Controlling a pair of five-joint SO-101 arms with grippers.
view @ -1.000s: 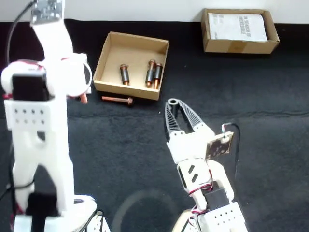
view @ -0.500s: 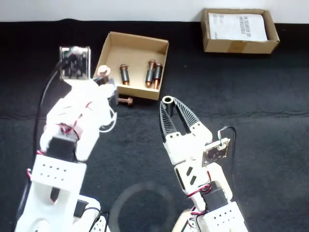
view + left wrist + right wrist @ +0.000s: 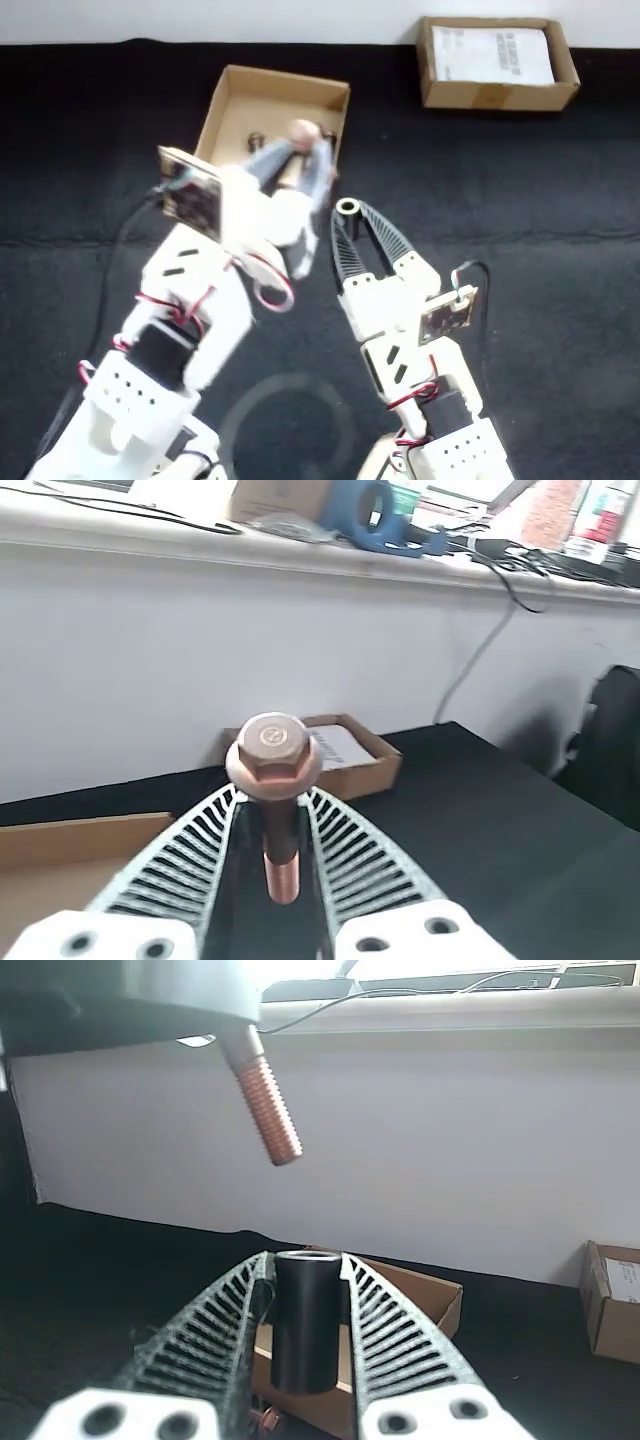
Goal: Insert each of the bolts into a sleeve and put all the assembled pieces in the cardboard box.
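The end effector (image 3: 306,1262) grips a sleeve (image 3: 306,1325) below a bolt (image 3: 270,1110).

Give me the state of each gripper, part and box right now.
left gripper: shut on the bolt.
bolt: held head up, threads bare, not yet in the sleeve.
right gripper: shut on the sleeve.
sleeve: upright, bore empty.
cardboard box: open-topped.
small box: open, paper inside.

Soft, even light from above leaves barely a shadow on the black cloth (image 3: 560,300) — a pale ring of glare floats low in the high view — while backlight burns out above the white wall (image 3: 450,1140), and the bolt (image 3: 274,780) head glints.
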